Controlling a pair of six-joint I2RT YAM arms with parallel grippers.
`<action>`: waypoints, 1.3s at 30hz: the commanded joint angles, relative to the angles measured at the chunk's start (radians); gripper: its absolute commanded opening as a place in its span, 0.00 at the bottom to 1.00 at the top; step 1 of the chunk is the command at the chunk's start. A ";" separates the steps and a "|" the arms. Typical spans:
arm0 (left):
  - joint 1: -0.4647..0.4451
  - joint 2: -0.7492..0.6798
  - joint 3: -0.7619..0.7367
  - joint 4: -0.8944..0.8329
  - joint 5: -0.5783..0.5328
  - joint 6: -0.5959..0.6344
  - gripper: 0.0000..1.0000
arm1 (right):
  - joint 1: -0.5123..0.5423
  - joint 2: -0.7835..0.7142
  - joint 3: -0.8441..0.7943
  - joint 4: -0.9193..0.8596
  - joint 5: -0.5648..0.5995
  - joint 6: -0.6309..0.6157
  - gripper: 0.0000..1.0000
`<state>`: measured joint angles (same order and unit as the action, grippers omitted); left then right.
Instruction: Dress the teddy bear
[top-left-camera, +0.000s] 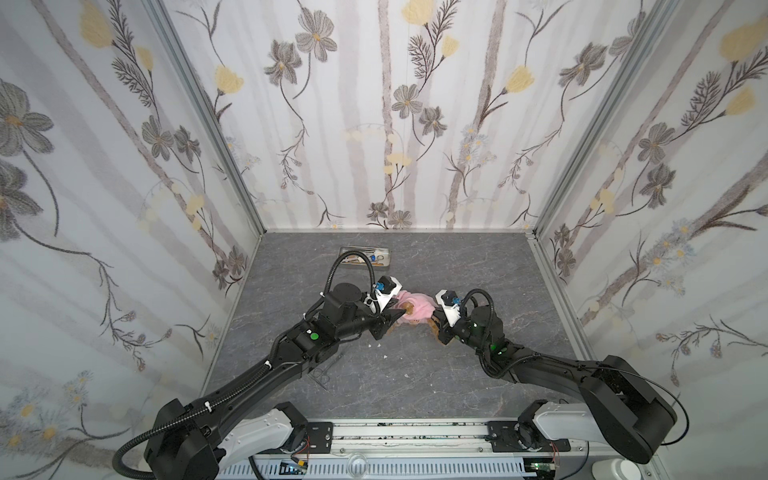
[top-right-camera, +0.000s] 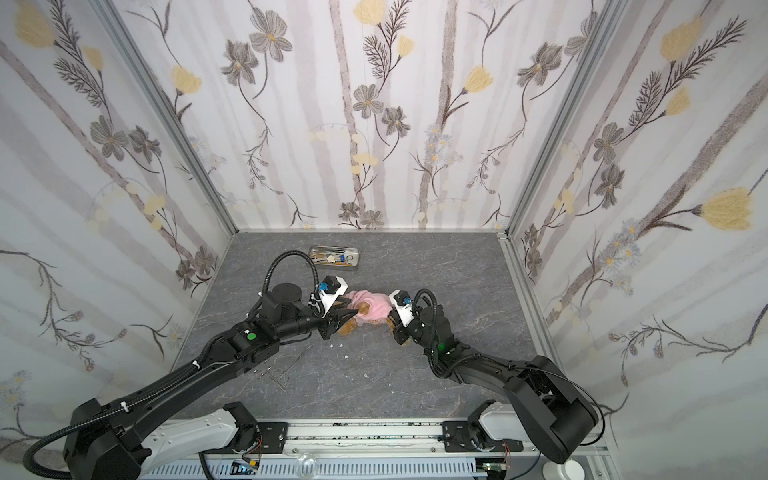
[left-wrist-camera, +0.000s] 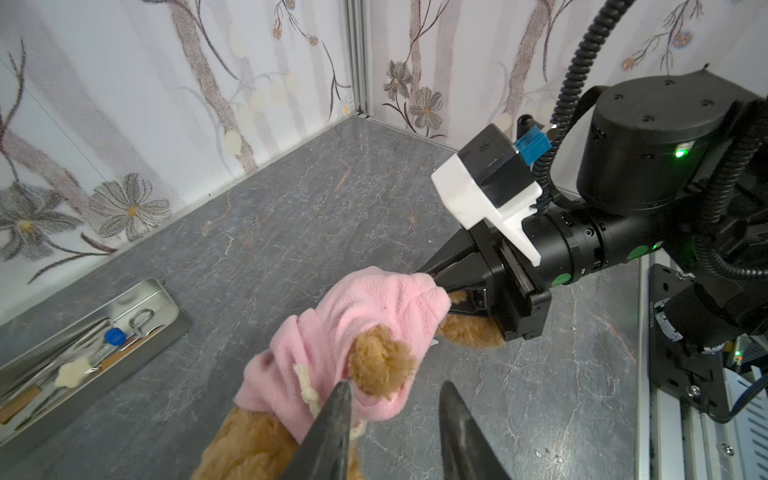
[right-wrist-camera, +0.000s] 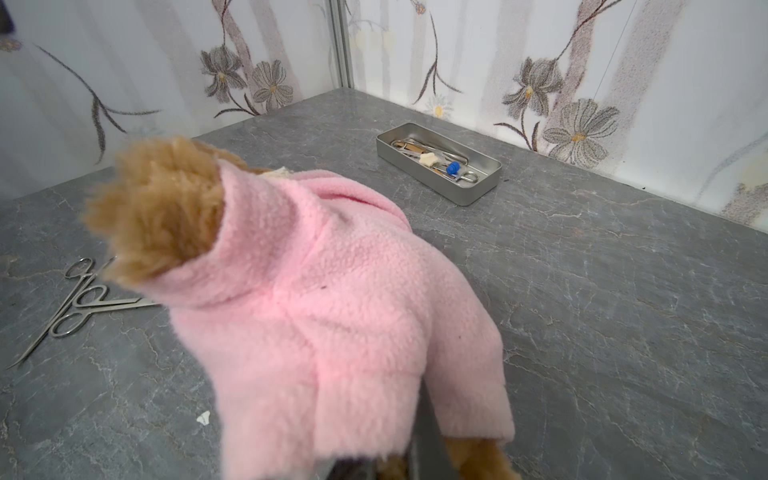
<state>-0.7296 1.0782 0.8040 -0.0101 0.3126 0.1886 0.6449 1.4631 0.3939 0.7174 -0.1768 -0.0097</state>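
No legible text or labels

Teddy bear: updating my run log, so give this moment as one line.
teddy bear: paw through sleeve | pink shirt: over torso | left hand: open at paw | right hand: shut on pink shirt hem

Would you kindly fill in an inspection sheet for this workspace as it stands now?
Surface: grey marbled tabletop, few white scraps.
Job's things: golden-brown plush teddy bear wearing pink fleece shirt, between the hands.
Clutter: metal tray of tools at back; steel forceps loose nearer front.
Hands: left hand open beside a paw; right hand shut on shirt hem.
Cables: black ribbed cable loops at each wrist, clear of bear.
Surroundings: floral-papered walls on three sides.
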 joint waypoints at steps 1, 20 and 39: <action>-0.024 0.022 0.037 -0.072 -0.040 0.130 0.28 | 0.001 -0.001 0.009 0.018 -0.012 -0.019 0.00; -0.096 0.230 0.157 -0.172 -0.209 0.306 0.34 | 0.004 0.000 0.011 0.019 -0.019 -0.016 0.00; -0.093 0.384 0.189 -0.085 -0.256 0.152 0.01 | 0.019 0.008 -0.006 0.138 -0.035 0.084 0.00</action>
<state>-0.8288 1.4639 0.9981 -0.1642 0.1017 0.4164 0.6624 1.4681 0.3927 0.7265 -0.1764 0.0227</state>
